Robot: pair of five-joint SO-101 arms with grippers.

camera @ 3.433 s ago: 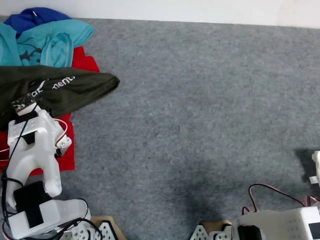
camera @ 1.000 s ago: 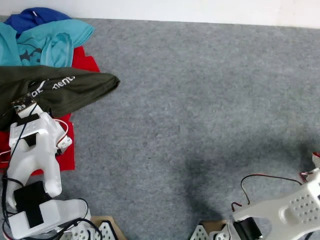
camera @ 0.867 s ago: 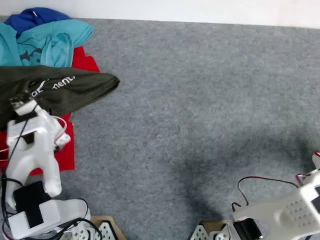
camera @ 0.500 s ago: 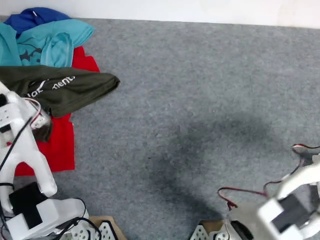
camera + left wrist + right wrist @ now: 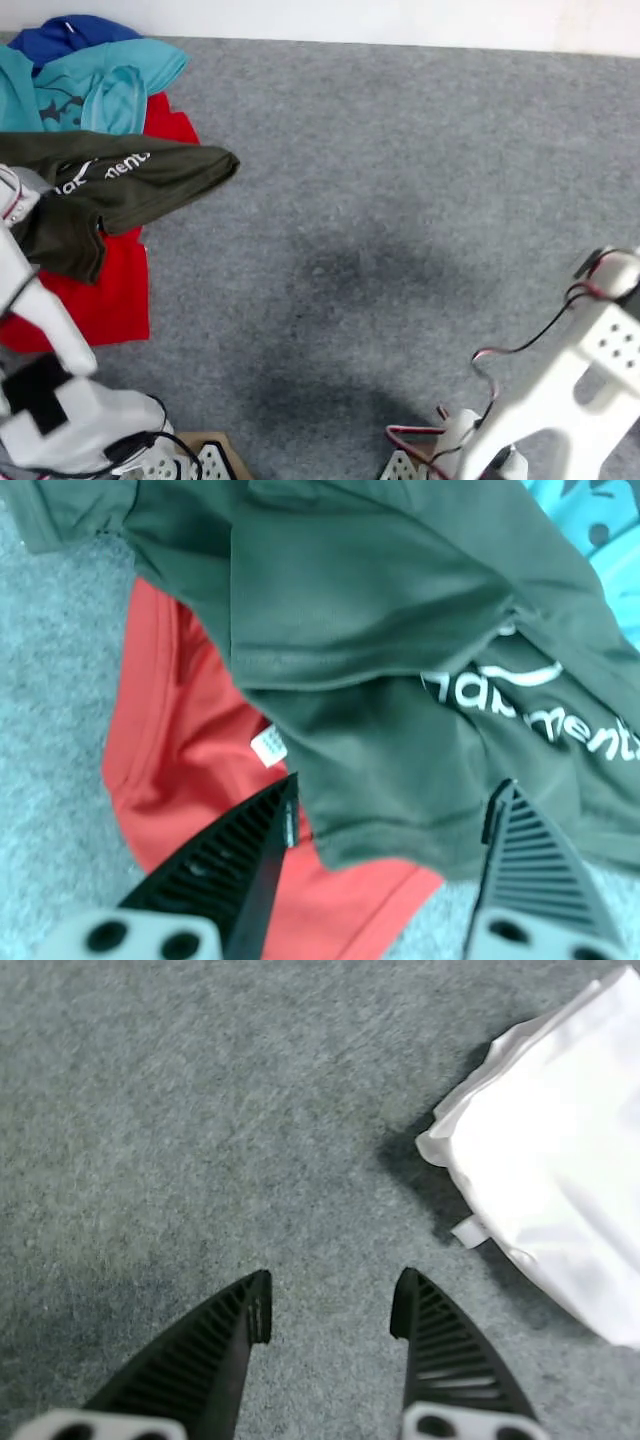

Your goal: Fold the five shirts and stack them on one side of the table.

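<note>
Over the desk, we see the olive shirt draped across the red shirt at the left edge. Our left hand hangs released above both. Our right hand, released, hovers beside a white shirt.

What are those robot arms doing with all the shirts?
They are meant to fold shirts. The left gripper hangs open over the dark green shirt, which lies unfolded on a red shirt. The right gripper is open above the grey table, beside a white shirt. Neither holds anything yet.
</note>
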